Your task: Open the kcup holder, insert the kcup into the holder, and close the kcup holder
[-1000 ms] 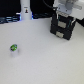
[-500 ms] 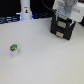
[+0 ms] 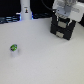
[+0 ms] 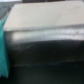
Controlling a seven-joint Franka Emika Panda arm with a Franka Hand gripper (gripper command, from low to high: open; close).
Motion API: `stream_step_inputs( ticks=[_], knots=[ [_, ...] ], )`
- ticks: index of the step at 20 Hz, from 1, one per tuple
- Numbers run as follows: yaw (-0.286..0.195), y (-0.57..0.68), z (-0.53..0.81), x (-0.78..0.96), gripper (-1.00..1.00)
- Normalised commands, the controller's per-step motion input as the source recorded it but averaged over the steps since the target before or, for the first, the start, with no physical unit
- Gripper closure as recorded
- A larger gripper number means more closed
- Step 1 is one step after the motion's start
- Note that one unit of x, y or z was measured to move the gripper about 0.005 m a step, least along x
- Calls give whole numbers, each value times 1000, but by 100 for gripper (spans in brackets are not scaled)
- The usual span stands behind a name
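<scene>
Meanwhile, we hold our pincer (image 3: 64,19) over the kcup holder (image 3: 63,30); whether it is parted, we cannot tell. Far across the desk (image 3: 45,60) waits the kcup (image 3: 14,49). A misjudged reach could slip off the handle.

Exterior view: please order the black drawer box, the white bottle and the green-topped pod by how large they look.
1. Black drawer box, partly covered by the robot arm.
2. White bottle, cut by the frame edge.
3. Green-topped pod, clearly the smallest.
</scene>
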Motion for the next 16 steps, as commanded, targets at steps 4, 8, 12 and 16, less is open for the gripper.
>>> stream_step_inputs(
  ticks=[4,8,12,16],
  knots=[
    [-57,-99,221,757,100],
    [-79,-210,312,944,100],
    [-81,-220,306,941,100],
    [-83,-225,300,944,100]
  ],
)
